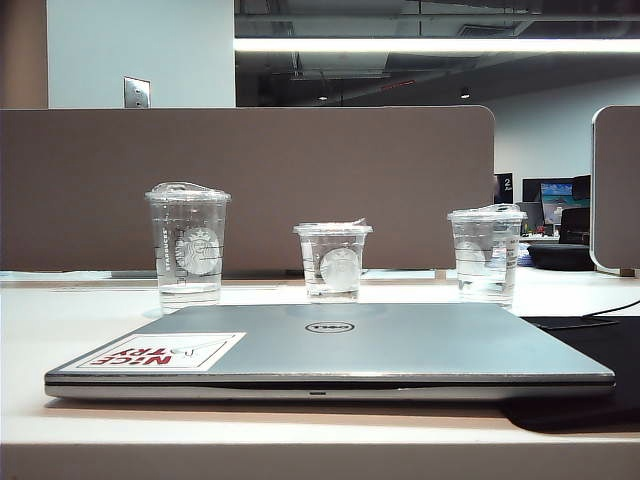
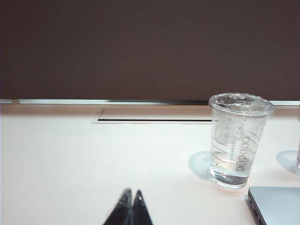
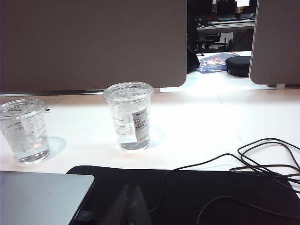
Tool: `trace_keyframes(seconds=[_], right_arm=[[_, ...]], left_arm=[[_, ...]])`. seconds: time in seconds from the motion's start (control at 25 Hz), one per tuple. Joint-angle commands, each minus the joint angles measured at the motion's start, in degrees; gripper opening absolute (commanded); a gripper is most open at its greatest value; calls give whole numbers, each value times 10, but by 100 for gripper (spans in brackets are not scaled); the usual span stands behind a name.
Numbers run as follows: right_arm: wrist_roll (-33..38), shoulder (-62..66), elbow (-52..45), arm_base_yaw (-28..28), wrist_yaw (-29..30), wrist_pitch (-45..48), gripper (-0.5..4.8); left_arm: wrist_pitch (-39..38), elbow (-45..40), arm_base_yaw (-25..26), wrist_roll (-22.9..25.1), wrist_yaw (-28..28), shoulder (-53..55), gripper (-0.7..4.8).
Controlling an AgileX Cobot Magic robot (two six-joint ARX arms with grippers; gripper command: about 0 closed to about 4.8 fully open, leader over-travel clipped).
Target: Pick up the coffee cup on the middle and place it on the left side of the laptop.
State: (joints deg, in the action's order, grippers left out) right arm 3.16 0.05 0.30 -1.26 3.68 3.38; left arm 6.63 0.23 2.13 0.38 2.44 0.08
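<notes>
Standing upright at frame centre in ext. view, coffee cup (image 1: 333,259) sits behind closed Dell laptop (image 1: 330,345), btwn domed-lid cup (image 1: 188,244) and lined cup (image 1: 486,252). Left gripper (image 2: 131,194) and right gripper (image 3: 130,188): jaws pressed together, nothing held, both raised over table (image 1: 60,320).

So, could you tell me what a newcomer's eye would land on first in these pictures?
Probably the closed silver laptop lying nearest the camera with its red-and-white sticker, and the three clear cups lined up behind it, the squat coffee cup in the middle. Both the left gripper and the right gripper are shut, hanging back from everything.
</notes>
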Motion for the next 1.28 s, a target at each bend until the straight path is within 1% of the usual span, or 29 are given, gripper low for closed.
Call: trace_keyframes(seconds=[0.04,0.48,0.68,0.76,0.88,0.96,1.04,1.08,1.12,1.24,1.28], right_arm=[[-2,-1,-2,0,-1,12,-5],[-2,-1,-2,0,-1,12,-5],[-2,18,-2,16,-1,12,-5],[-2,56,-2,57,-1,12,-5],[-2,84,-2,103,-1,11,-5],[-2,99,-2,135,-1,11,-5],[-2,108,-2,165,-1,11,-5],[-2,114,-2,186,-1,11,-5],[-2,118,-2,198,-1,11,-5],[-2,127,-2,221,-1,11,-5],[-2,129,-2,225,-1,11,-5]], left_arm=[[7,2,0,0,2,0,-6],[7,2,0,0,2,0,-6],[8,2,0,0,2,0,-6],[7,2,0,0,3,0,-6],[8,2,0,-3,4,0,-6],[8,2,0,-34,9,0,-6],[21,2,0,-63,35,0,-6],[38,2,0,-87,77,0,-6],[47,2,0,-101,104,0,-6],[60,3,0,-130,150,7,-6],[60,4,0,-131,157,12,-6]])
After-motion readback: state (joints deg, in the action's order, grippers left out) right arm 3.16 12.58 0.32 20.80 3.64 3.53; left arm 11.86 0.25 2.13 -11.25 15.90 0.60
